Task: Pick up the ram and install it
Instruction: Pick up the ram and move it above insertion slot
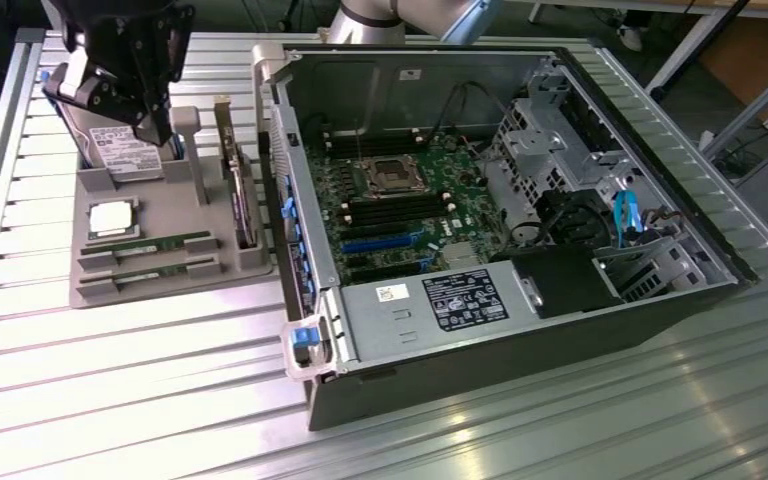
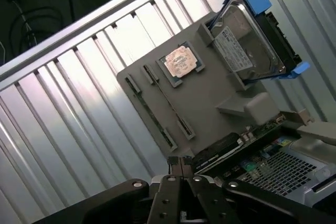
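Two ram sticks (image 1: 144,246) lying in grey holder (image 1: 97,292) on tabletop (image 1: 117,380), at exterior view's left of computer case (image 1: 491,375); neither lifted. Claw (image 2: 180,163) pressed together, empty, above holder. Pick-up and install both outstanding.

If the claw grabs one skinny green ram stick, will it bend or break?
Probably stiff, not floppy: the ram stick is a flat circuit board. Likely light, since it looks thin and narrow. Maybe fragile: small chips seem to line it, and it sits in a slot of the gray holder, so a crooked pull might snag it.
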Available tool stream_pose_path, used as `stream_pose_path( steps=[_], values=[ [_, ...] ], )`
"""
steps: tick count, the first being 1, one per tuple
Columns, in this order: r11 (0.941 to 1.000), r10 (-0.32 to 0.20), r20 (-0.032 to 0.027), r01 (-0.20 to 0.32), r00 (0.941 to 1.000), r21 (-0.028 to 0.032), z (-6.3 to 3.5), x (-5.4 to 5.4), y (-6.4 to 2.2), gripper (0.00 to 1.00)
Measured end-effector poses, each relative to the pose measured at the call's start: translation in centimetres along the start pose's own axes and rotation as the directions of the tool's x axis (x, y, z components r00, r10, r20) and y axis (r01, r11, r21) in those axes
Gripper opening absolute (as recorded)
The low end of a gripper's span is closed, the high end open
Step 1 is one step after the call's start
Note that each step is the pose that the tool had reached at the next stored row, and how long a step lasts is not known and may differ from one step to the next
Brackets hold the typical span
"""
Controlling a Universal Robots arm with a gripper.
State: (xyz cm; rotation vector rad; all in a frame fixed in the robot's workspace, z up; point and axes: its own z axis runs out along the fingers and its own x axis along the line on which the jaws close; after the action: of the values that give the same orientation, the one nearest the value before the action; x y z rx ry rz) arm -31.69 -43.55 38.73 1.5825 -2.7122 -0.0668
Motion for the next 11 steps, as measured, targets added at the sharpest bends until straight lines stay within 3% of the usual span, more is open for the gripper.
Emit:
stream_pose_path(
  steps=[2,5,8,11],
  values=[
    [0.9988,-0.048,-0.0021,0.048,0.9988,-0.0009,0.08,0.00,0.00,0.10],
    [0.9915,-0.130,-0.0050,0.130,0.9915,-0.0028,0.22,0.00,-0.01,0.10],
    [0.9710,-0.239,-0.0090,0.239,0.9710,-0.0057,0.42,0.01,-0.02,0.10],
    [0.9497,-0.313,-0.0115,0.313,0.9496,-0.0080,0.55,0.01,-0.02,0.10]
  ],
)
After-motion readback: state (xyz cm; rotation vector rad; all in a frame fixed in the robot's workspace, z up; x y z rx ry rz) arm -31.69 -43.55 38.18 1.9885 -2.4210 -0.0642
